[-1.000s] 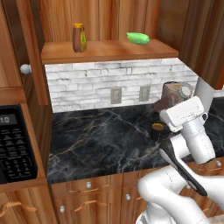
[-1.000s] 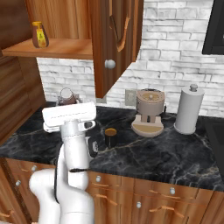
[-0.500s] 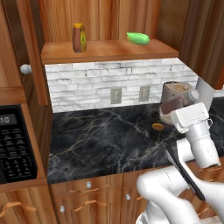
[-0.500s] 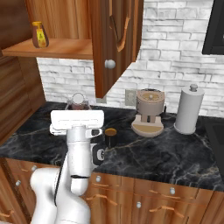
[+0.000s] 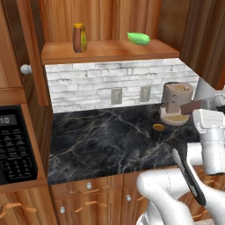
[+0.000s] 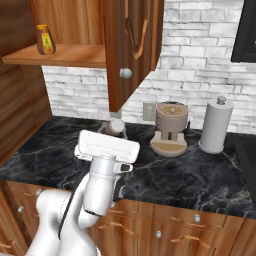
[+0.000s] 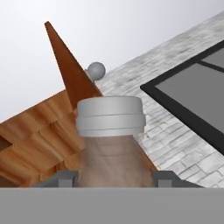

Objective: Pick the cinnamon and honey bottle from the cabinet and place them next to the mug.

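My gripper (image 7: 111, 177) is shut on the cinnamon (image 7: 110, 144), a clear shaker of brown powder whose grey cap points away from the hand. In the left base view the cinnamon (image 5: 194, 107) lies tilted in the gripper (image 5: 203, 108) above the counter, right of the mug (image 5: 157, 131) and in front of the beige appliance. From the right base view its cap (image 6: 116, 125) peeks over the white hand. The honey bottle (image 5: 79, 38) (image 6: 45, 40) stands on the cabinet shelf (image 5: 105, 52) (image 6: 60, 55).
A green object (image 5: 139, 38) lies on the shelf to the right. The beige round appliance (image 5: 177, 103) (image 6: 171, 128) and a paper towel roll (image 6: 215, 125) stand at the back of the black marble counter (image 5: 101, 140). The open cabinet door (image 6: 131, 50) hangs above; a microwave (image 5: 15, 145) sits at left.
The arm has carried the cinnamon to the right and slightly down over the counter, toward the mug. The honey bottle has stayed on the shelf.
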